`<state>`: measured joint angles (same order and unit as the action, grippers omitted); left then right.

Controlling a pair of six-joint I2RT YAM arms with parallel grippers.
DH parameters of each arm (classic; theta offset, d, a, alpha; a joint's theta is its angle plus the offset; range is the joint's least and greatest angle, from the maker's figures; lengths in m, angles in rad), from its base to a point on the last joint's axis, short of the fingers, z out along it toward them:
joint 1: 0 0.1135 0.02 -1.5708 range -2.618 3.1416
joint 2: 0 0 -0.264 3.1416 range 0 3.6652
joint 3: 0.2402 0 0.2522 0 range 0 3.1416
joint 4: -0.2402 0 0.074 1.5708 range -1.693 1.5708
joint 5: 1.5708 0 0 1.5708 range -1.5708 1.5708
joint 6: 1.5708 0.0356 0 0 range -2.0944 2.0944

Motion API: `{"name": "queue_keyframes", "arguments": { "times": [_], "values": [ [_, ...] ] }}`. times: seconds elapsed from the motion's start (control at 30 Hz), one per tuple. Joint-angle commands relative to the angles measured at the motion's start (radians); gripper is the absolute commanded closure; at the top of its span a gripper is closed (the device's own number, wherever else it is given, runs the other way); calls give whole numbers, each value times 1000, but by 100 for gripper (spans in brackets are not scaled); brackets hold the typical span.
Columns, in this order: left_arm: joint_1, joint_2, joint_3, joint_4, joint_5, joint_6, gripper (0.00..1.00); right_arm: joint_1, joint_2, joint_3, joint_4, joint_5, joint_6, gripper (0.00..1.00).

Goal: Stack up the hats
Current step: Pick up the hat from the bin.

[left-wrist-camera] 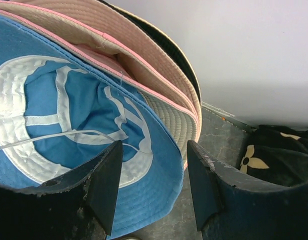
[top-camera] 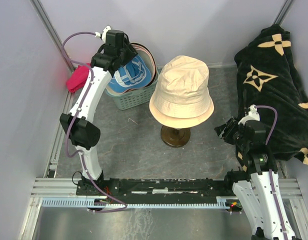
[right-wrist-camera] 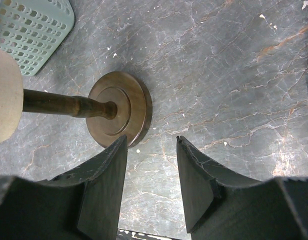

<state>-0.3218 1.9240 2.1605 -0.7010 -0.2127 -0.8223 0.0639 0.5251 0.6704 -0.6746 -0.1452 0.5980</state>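
Observation:
A cream hat point(top-camera: 181, 92) sits on a wooden stand point(top-camera: 175, 136) in the middle of the table. More hats lie nested in a teal basket point(top-camera: 136, 100): a blue hat point(left-wrist-camera: 69, 110) with white lining tape on top, a pink-edged tan hat point(left-wrist-camera: 119, 45) under it, and a black hat's edge point(left-wrist-camera: 180, 56) behind. My left gripper point(left-wrist-camera: 154, 150) hangs open just above the blue hat's brim, touching nothing. My right gripper point(right-wrist-camera: 151, 142) is open and empty, well above the table to the right of the stand's round base point(right-wrist-camera: 119, 107).
A large black cloth with beige flower marks point(top-camera: 274, 80) is heaped at the right wall. A small magenta cloth point(top-camera: 77, 78) lies against the left wall beside the basket. Grey walls close in the back and both sides.

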Motion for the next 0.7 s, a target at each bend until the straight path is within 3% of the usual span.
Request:
{"name": "queue_keyframes", "arguments": {
  "times": [0.0, 0.07, 0.17, 0.5, 0.67],
  "values": [
    [5, 26, 49, 52, -31, -31, 39, 5, 1, 30, 21, 5, 0, 48],
    [5, 44, 75, 40, -27, -31, 39, 5, 5, 36, 20, 6, -3, 48],
    [4, 53, 74, 46, -18, -29, 47, 5, 10, 42, 20, 10, -7, 48],
    [5, 59, 26, 98, 21, -16, 97, 7, 21, 53, 23, 12, -15, 48],
    [4, 20, -14, 131, 29, -17, 97, 9, 24, 62, 19, 17, -20, 48]
  ]
}}
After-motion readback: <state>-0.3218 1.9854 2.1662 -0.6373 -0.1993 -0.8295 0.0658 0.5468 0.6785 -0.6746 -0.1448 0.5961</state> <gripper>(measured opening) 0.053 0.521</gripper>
